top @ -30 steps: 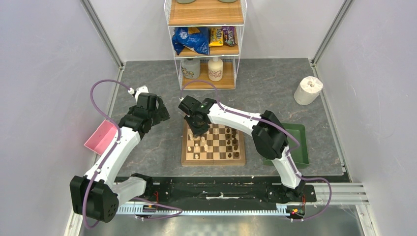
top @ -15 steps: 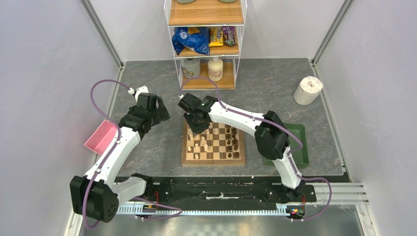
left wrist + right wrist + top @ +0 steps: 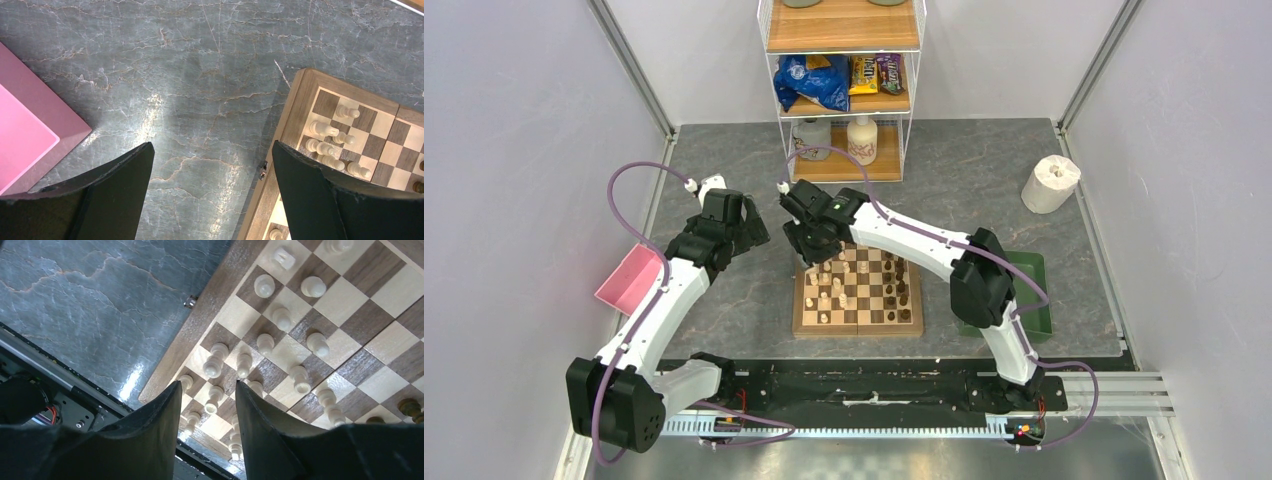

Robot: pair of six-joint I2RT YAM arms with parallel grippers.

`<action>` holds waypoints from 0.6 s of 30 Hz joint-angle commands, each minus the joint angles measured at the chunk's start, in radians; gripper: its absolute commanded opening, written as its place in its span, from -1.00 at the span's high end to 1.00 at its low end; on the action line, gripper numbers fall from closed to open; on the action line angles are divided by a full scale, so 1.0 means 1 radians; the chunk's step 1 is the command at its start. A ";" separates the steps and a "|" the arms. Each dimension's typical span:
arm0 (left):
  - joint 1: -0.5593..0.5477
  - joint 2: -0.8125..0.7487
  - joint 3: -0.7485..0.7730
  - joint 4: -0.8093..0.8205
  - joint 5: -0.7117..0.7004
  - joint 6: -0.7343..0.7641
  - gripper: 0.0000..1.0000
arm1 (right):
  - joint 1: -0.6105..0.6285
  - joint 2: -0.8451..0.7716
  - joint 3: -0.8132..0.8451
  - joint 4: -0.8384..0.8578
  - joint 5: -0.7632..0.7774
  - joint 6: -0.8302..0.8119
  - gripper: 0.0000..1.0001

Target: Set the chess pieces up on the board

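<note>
- Grey marbled tabletop (image 3: 724, 300) fills a white-walled cell. A wire shelf rack (image 3: 844, 90) stands at the far side and a paper roll (image 3: 1051, 183) sits well off to the right.
- The board (image 3: 858, 329) lies flat in the middle, between a pink tray (image 3: 30, 125) and a green tray (image 3: 1024, 275). That spot looks chosen so either arm can reach it.
- The right pincer (image 3: 207, 386) hangs over the far-left corner of the board. Its jaws stand a narrow way apart and nothing is between them.
- That slim gap probably suits the job, since the pieces are thin and close-set and wider jaws could knock a neighbour.
- Directly under and just ahead of its fingertips stand the pale pieces (image 3: 216, 362), bunched along this side of the board. They are scattered over roughly four lines, and not all look squarely centred.
- The dark pieces (image 3: 409, 407) stand well off to that pincer's right, at the far side of the squares. The colours appear sorted to opposite ends, as a starting layout needs.
- The board's wooden rim and a small metal catch lie just left of the right pincer's tips, with bare table beyond.
- The left pincer (image 3: 211, 147) is spread wide and empty, hovering over bare table. This is likely a waiting post clear of the other arm.
- The board's corner, with a few pale pieces, sits just beside the left pincer's right finger. The pink tray lies out past its left finger.
</note>
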 commanded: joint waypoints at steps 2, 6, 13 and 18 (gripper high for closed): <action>0.005 -0.013 0.002 0.035 0.003 -0.006 -0.91 | 0.014 0.053 0.080 -0.029 -0.013 -0.013 -0.03; 0.005 -0.017 -0.002 0.034 0.001 -0.007 -0.90 | 0.015 0.076 0.090 -0.040 -0.013 -0.014 -0.01; 0.005 -0.024 -0.004 0.033 -0.009 -0.009 -0.90 | 0.016 0.094 0.088 -0.057 -0.004 -0.015 0.01; 0.005 -0.027 -0.005 0.033 -0.012 -0.010 -0.90 | 0.019 0.103 0.085 -0.054 -0.004 -0.021 0.11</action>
